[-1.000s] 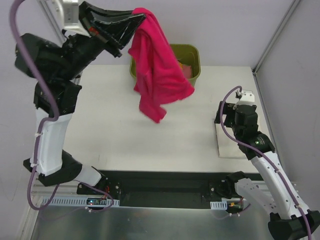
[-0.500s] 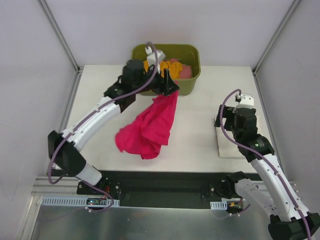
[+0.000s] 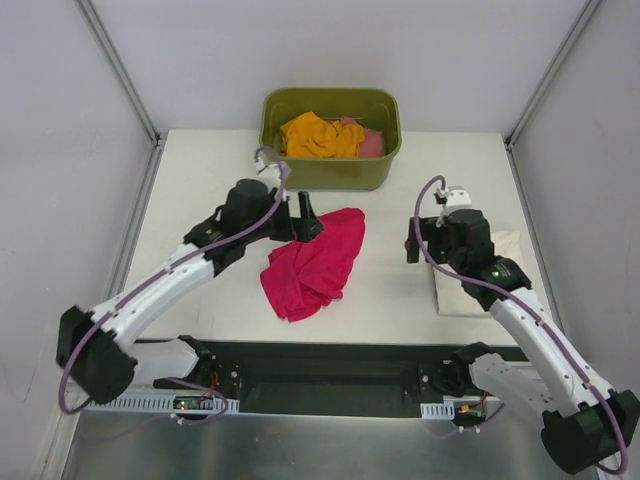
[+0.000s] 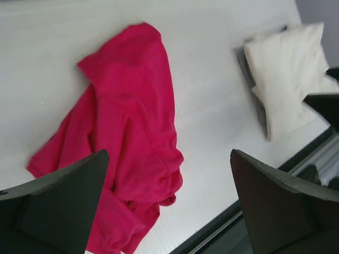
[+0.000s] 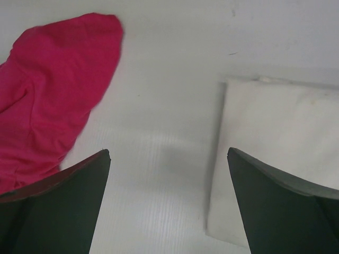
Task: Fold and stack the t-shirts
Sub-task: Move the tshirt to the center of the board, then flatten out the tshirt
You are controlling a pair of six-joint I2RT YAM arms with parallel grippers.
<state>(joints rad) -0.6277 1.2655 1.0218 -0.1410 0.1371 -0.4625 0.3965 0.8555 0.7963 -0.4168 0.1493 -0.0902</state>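
Observation:
A crimson-pink t-shirt (image 3: 315,262) lies crumpled on the white table, in front of the tub. My left gripper (image 3: 302,220) hovers well above its far left part, open and empty. The left wrist view shows the same shirt (image 4: 132,132) below the spread fingers (image 4: 63,206). A cream-white t-shirt (image 3: 452,295) lies folded at the right, partly under my right arm. My right gripper (image 3: 414,242) is open and empty over bare table between the two shirts. An orange t-shirt (image 3: 320,135) and a salmon-pink t-shirt (image 3: 372,143) sit in the tub.
The olive-green tub (image 3: 330,176) stands at the back middle of the table. Metal frame posts (image 3: 120,70) rise at both back corners. A black rail (image 3: 320,360) runs along the near edge between the arm bases.
My left arm swung down from high on the left, lowering the crimson-pink t-shirt onto the table, and its jaws opened and let it go. My right gripper shifted left.

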